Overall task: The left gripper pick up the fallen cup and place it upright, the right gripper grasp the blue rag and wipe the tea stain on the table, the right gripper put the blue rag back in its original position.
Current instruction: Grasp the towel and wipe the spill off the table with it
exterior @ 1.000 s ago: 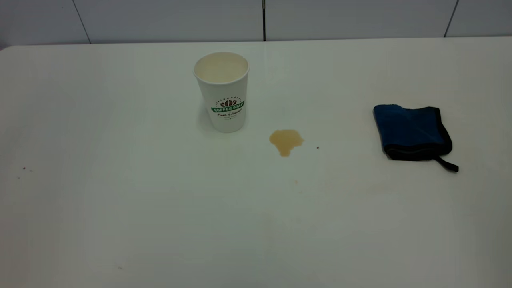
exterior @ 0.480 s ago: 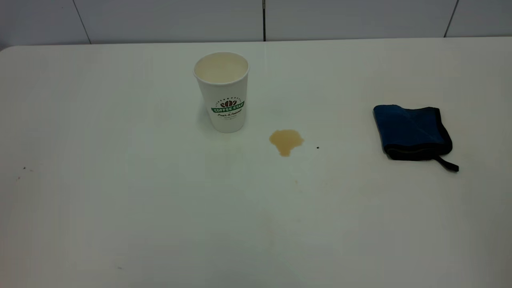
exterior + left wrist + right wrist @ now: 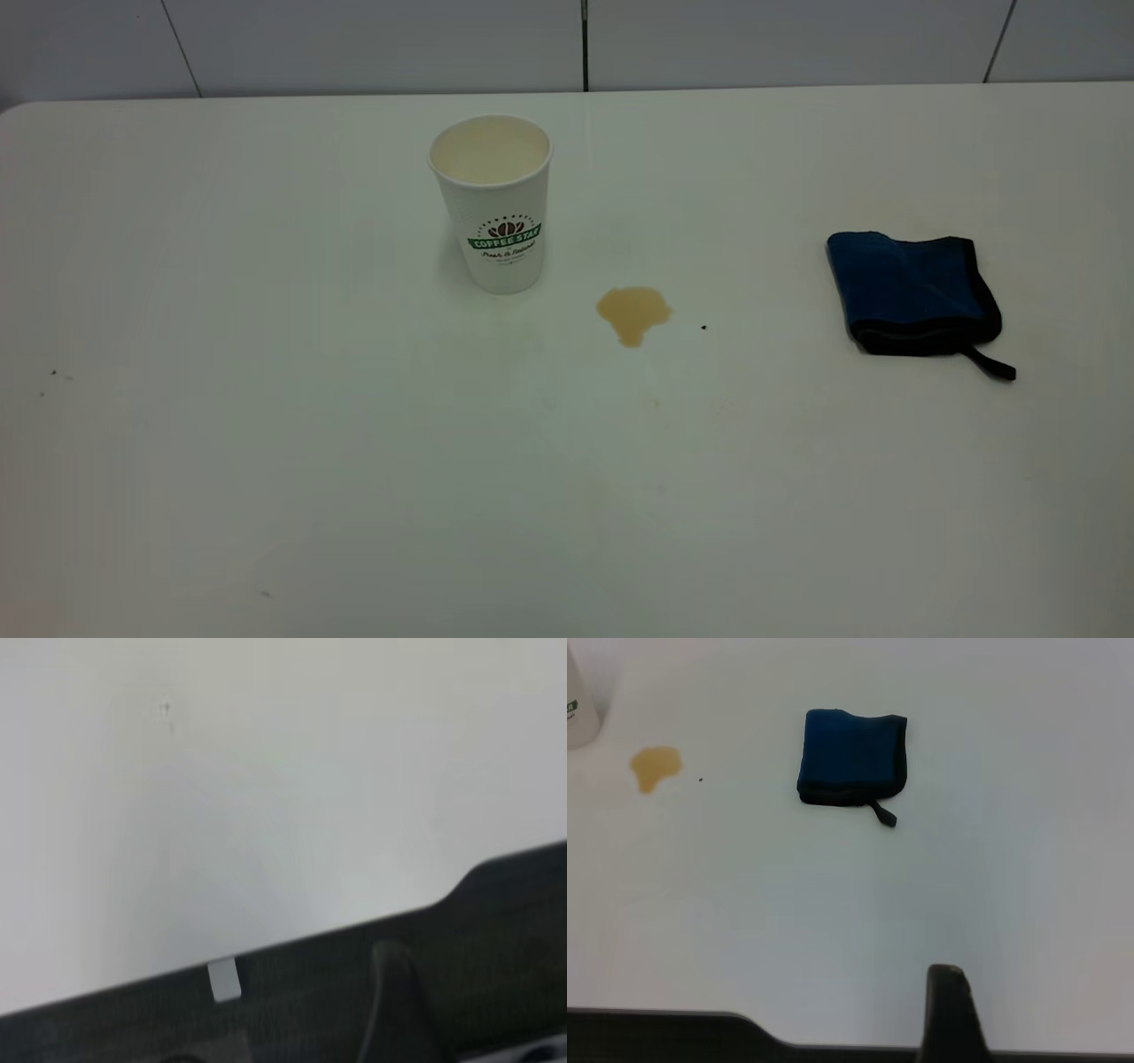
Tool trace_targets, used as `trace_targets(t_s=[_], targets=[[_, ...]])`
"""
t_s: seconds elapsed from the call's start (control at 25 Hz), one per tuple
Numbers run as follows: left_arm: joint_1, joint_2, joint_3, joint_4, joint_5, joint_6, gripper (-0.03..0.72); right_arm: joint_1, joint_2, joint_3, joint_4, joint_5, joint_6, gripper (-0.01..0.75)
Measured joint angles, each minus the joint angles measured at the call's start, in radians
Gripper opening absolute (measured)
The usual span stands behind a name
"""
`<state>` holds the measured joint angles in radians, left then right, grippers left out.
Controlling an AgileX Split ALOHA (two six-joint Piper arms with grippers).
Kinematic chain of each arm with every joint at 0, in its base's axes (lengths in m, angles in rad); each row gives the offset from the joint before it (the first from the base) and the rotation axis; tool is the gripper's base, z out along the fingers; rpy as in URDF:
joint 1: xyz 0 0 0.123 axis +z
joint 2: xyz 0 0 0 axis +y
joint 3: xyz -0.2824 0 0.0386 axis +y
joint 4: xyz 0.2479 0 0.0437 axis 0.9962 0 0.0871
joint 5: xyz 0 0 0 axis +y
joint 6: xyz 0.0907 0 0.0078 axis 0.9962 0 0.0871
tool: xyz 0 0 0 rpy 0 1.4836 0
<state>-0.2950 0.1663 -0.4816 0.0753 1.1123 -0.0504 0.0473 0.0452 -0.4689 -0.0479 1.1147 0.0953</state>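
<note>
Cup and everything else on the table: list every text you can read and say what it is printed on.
"COFFEE STAR": green banner on the cup.
Script line under the banner on the cup: too small and blurred to read.
Blue rag, tea stain, table: no text on them.

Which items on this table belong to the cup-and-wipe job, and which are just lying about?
Job items:
- cup, already upright
- tea stain, not yet wiped
- blue rag, lying untouched
- table

Lying about:
- tiny black speck beside the stain
- wall panels behind

Neither gripper shows in the exterior view.
</note>
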Motion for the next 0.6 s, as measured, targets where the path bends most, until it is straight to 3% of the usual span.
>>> trace_targets(t_s=[0.36,0.6], targets=[[0.249,-0.144,0.0,0.002,0.005,0.0,0.493,0.0,0.0,0.0,0.0,0.0,0.001,0.545],[0.283,-0.184,0.0,0.003,0.01,0.0,0.493,0.0,0.0,0.0,0.0,0.0,0.0,0.545]])
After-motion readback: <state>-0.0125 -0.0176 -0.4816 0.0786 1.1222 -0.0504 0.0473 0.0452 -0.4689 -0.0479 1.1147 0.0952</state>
